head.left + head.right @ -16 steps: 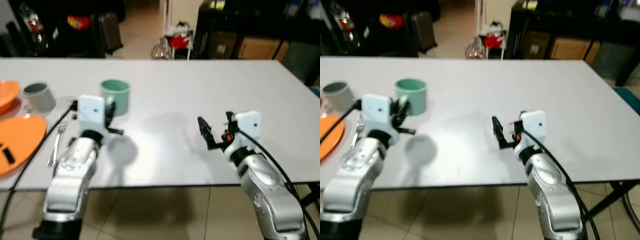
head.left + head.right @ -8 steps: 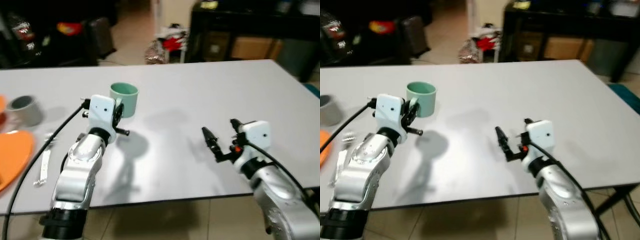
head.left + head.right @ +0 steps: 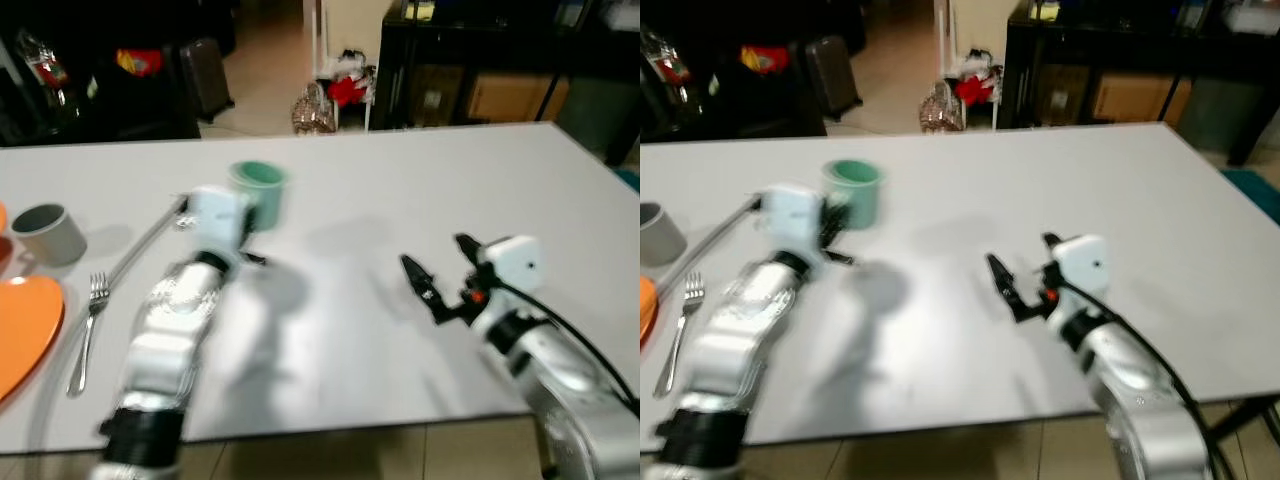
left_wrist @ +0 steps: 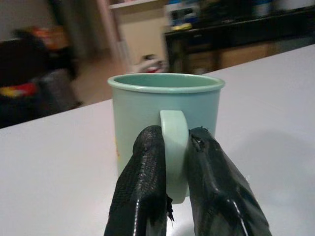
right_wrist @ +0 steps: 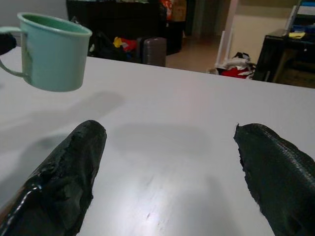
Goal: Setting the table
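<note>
A pale green mug (image 3: 258,190) hangs well above the white table (image 3: 400,180), left of centre. My left gripper (image 4: 173,140) is shut on the mug's handle, one black finger on each side of it. In the right wrist view the green mug (image 5: 51,51) floats above its shadow. My right gripper (image 3: 435,265) hovers well above the table's near right part, open, with nothing between its fingers (image 5: 69,172). A fork (image 3: 85,325), a grey cup (image 3: 48,232) and an orange plate (image 3: 20,335) lie at the table's left end.
Dark furniture and a black cabinet (image 3: 480,60) stand beyond the far edge of the table. Red and white clutter (image 3: 335,85) lies on the floor behind. A grey cable (image 3: 150,235) runs from my left arm across the table.
My left arm has carried the green mug to the right, away from the grey cup. The camera has shifted too. The right gripper stays open in about the same place.
</note>
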